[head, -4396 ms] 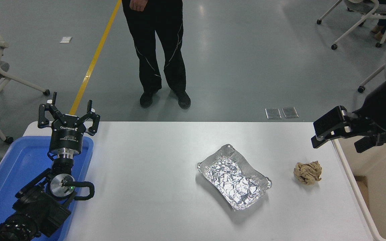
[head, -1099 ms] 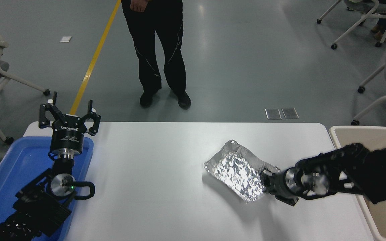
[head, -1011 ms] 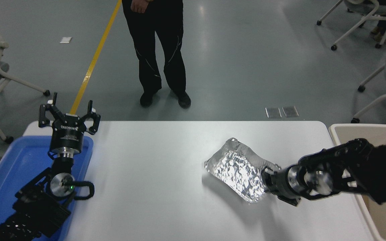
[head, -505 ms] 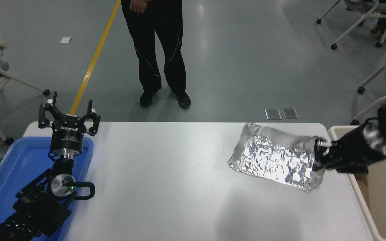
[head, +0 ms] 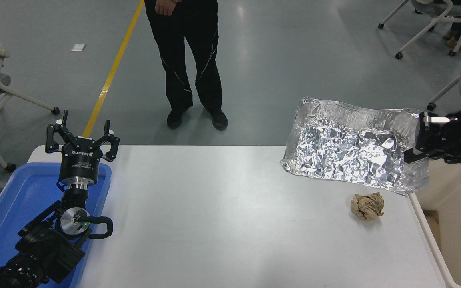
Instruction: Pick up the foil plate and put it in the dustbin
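The right tool [head: 416, 138] pinches the right edge of the plate [head: 348, 150], which has risen off the surface [head: 222, 216] since half a second ago and now hangs tilted in the air near the bin [head: 452, 192]; the pick looks done, the drop remains. The left tool [head: 81, 134] sits parked at lower left, fingers spread, over the blue tray [head: 10, 200]; the paper wad [head: 367, 206] lies uncovered again

Single head view: high on robot's side, facing forward and down over white rectangular table [head: 214, 220], mid-range.
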Controlling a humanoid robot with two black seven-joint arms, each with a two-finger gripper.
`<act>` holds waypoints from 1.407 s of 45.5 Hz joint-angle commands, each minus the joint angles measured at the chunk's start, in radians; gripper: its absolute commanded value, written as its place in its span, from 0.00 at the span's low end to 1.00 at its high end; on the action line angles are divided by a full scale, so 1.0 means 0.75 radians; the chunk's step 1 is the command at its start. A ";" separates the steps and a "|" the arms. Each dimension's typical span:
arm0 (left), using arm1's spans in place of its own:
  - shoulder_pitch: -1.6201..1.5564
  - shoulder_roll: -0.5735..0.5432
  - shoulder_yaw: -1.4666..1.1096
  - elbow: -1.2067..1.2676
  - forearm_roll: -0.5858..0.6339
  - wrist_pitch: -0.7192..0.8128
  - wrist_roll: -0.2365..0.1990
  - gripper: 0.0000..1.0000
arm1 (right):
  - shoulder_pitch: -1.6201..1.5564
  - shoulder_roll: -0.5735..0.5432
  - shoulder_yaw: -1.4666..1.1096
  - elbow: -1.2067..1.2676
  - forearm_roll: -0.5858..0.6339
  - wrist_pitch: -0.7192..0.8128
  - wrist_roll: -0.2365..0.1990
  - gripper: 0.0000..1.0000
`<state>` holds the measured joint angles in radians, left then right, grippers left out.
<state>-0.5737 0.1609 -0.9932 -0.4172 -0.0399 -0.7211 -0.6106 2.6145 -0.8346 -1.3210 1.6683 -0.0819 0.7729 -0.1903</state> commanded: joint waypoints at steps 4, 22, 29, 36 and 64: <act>0.000 0.000 0.001 0.000 0.000 0.000 0.000 0.99 | -0.080 -0.012 -0.032 -0.087 -0.042 0.017 -0.002 0.00; 0.000 0.000 0.001 0.000 0.000 0.000 0.000 0.99 | -1.017 -0.008 0.213 -0.633 -0.018 -0.329 0.000 0.00; 0.002 0.000 0.001 0.000 0.000 0.000 0.000 0.99 | -1.397 -0.008 0.468 -0.901 -0.014 -0.454 -0.002 0.00; 0.002 0.004 -0.001 0.000 0.000 0.000 0.000 0.99 | -1.796 0.016 0.712 -1.183 0.068 -0.609 -0.004 0.00; 0.002 0.004 -0.001 0.002 -0.002 0.002 -0.002 0.99 | -2.604 0.385 1.084 -1.821 0.359 -1.225 -0.014 0.00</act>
<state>-0.5736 0.1641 -0.9934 -0.4172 -0.0405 -0.7211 -0.6112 0.8126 -0.6102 -0.5816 0.3919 0.1510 0.0090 -0.2003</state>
